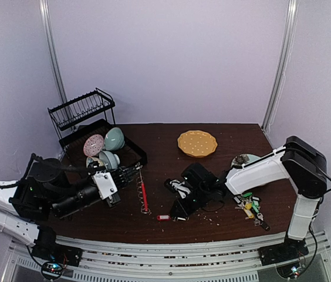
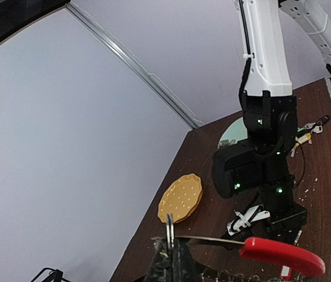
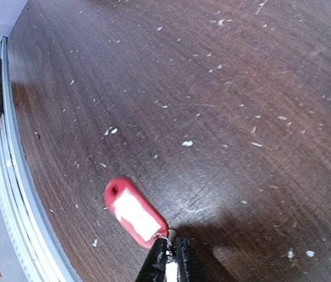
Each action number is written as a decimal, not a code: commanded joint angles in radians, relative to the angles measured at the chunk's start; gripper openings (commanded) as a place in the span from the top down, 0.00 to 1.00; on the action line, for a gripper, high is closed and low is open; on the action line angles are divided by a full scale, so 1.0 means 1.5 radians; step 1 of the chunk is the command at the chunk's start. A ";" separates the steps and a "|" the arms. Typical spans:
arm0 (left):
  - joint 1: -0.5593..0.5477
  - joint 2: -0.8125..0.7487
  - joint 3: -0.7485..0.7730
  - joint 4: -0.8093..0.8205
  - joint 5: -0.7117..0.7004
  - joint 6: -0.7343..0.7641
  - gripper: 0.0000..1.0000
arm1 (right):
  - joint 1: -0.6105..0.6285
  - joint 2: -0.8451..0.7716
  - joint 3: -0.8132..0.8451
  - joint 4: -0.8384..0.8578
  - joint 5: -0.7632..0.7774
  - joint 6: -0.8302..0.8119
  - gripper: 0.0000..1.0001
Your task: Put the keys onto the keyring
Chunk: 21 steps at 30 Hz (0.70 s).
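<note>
- The left claw (image 2: 170, 238) is clamped on the dark band of the one keyring (image 2: 280, 255). It holds the red arc out toward the right arm, probably to present a loop.
- The right claw (image 3: 169, 254) has its tips pinched together on the metal link of one red-tagged key (image 3: 135, 212) lying on the bench (image 1: 165, 158), likely for lifting.
- The other keys (image 1: 251, 205) lie heaped at far right. Green and yellow tags show, but I cannot count the keys.

Black dish rack (image 1: 82, 111) holding bowls (image 1: 114, 139), yellow dotted plate (image 1: 197, 143), dark wooden table (image 1: 159, 147)
</note>
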 commanded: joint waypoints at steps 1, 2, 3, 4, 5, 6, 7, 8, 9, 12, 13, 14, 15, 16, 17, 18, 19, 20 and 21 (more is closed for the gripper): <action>0.004 -0.004 0.018 0.011 -0.008 -0.001 1.00 | 0.006 0.010 0.003 -0.012 -0.025 -0.003 0.95; 0.004 -0.004 0.018 0.011 -0.009 -0.001 1.00 | 0.006 0.006 0.002 -0.014 -0.026 -0.004 0.98; 0.004 -0.004 0.018 0.011 -0.010 -0.001 1.00 | 0.006 0.002 0.000 -0.015 -0.026 -0.006 1.00; 0.004 -0.004 0.017 0.012 -0.009 0.000 1.00 | 0.006 -0.003 -0.001 -0.014 -0.028 -0.007 1.00; 0.004 -0.004 0.017 0.014 -0.010 -0.001 1.00 | 0.006 -0.009 -0.003 -0.014 -0.032 -0.008 1.00; 0.004 -0.003 0.017 0.014 -0.011 -0.001 1.00 | 0.006 -0.015 -0.004 -0.013 -0.036 -0.009 1.00; 0.004 -0.003 0.017 0.014 -0.013 -0.001 1.00 | 0.005 -0.022 -0.003 -0.012 -0.039 -0.008 1.00; 0.004 -0.002 0.017 0.015 -0.015 -0.001 1.00 | 0.005 -0.031 -0.001 -0.013 -0.042 -0.009 1.00; 0.004 -0.001 0.017 0.016 -0.019 -0.002 1.00 | 0.005 -0.041 0.001 -0.016 -0.043 -0.011 1.00; 0.004 0.002 0.022 0.011 -0.025 -0.004 1.00 | 0.005 -0.084 0.018 -0.045 -0.038 -0.025 1.00; 0.004 0.005 0.026 0.008 -0.024 -0.005 1.00 | 0.006 -0.100 0.026 -0.060 -0.033 -0.034 1.00; 0.004 0.007 0.030 0.006 -0.022 -0.007 1.00 | 0.006 -0.121 0.030 -0.074 -0.027 -0.042 1.00; 0.004 0.009 0.033 0.003 -0.019 -0.007 1.00 | 0.006 -0.142 0.034 -0.086 -0.020 -0.052 1.00; 0.004 0.011 0.037 0.002 -0.016 -0.006 1.00 | 0.006 -0.167 0.038 -0.105 -0.010 -0.064 1.00; 0.004 0.015 0.040 0.000 -0.014 -0.005 1.00 | 0.006 -0.190 0.041 -0.120 -0.001 -0.075 1.00; 0.004 0.021 0.045 -0.001 -0.011 -0.003 1.00 | 0.007 -0.210 0.045 -0.134 0.009 -0.092 1.00; 0.004 0.026 0.049 -0.002 -0.006 -0.002 1.00 | 0.008 -0.228 0.050 -0.150 0.020 -0.101 1.00; 0.004 0.031 0.054 -0.005 -0.002 -0.001 1.00 | 0.008 -0.245 0.056 -0.168 0.029 -0.110 1.00; 0.004 0.038 0.060 -0.008 0.000 0.002 1.00 | 0.008 -0.261 0.065 -0.183 0.037 -0.119 1.00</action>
